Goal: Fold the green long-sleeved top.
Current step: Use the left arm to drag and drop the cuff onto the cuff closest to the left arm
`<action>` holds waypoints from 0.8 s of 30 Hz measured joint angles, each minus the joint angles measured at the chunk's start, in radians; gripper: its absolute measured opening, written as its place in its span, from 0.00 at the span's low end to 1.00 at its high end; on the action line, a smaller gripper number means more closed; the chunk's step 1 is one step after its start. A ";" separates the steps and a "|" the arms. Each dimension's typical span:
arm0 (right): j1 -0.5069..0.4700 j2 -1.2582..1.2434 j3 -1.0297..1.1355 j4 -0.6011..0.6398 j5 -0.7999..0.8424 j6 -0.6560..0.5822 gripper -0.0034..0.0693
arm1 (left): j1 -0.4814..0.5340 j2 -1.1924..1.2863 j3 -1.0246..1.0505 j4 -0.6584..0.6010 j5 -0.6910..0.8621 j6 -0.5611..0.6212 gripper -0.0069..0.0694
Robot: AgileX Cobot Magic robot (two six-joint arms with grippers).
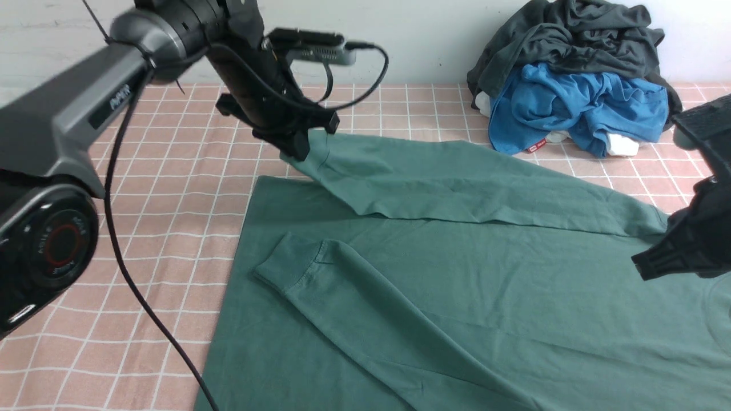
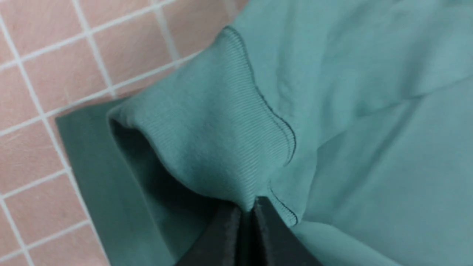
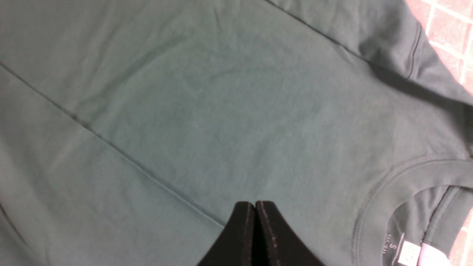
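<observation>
Clock bearings are read from the robot's side, with 12 at the far wall.

The green long-sleeved top (image 1: pixel 457 274) lies spread flat on the pink-checked worktop (image 1: pixel 165 188). It fills the centre and runs out toward 4 and 6 o'clock. Its body is smooth, with a few shallow creases.

The left end effector (image 1: pixel 297 149) is at 11 o'clock of the top. Its jaws are pinched together on the ribbed cuff (image 2: pixel 221 129) of the far sleeve (image 1: pixel 485 194). The cuff bunches at the grip and sits raised over the top's corner, casting shadow beneath it. From the grip, this sleeve slants across the upper body toward 3 o'clock.

The near sleeve (image 1: pixel 365 302) lies folded across the body. Its cuff end points to 9 o'clock, and the sleeve runs down toward 5 o'clock.

The right end effector (image 1: pixel 651 268) is at 3 o'clock, over the chest area just beside the neckline (image 3: pixel 406 184). Its jaws are pressed together with no cloth between them. It is held above the fabric, not touching it. A white label (image 3: pixel 410 253) shows inside the collar.

A heap of clothes sits at 1 o'clock against the wall. A charcoal garment (image 1: pixel 577 40) is on top of it. Below lies a blue garment (image 1: pixel 577 103) with a red tag (image 1: pixel 535 148). The heap is apart from the top.
</observation>
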 joint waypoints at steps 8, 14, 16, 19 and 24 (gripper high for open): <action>0.000 -0.145 -0.010 0.003 0.029 -0.001 0.03 | 0.000 -0.273 0.228 -0.075 0.014 -0.083 0.10; 0.001 -0.244 -0.002 0.013 0.033 -0.001 0.03 | 0.000 -0.439 0.512 -0.105 0.002 -0.113 0.10; 0.001 -0.265 0.012 0.019 0.032 -0.001 0.03 | 0.000 -0.496 0.605 -0.107 -0.023 -0.122 0.10; 0.001 -0.288 0.035 0.039 0.027 -0.001 0.03 | 0.000 -0.613 0.779 -0.108 -0.082 -0.137 0.10; 0.001 -0.292 0.048 0.074 0.012 -0.014 0.03 | 0.000 -0.751 1.087 -0.111 -0.172 -0.137 0.10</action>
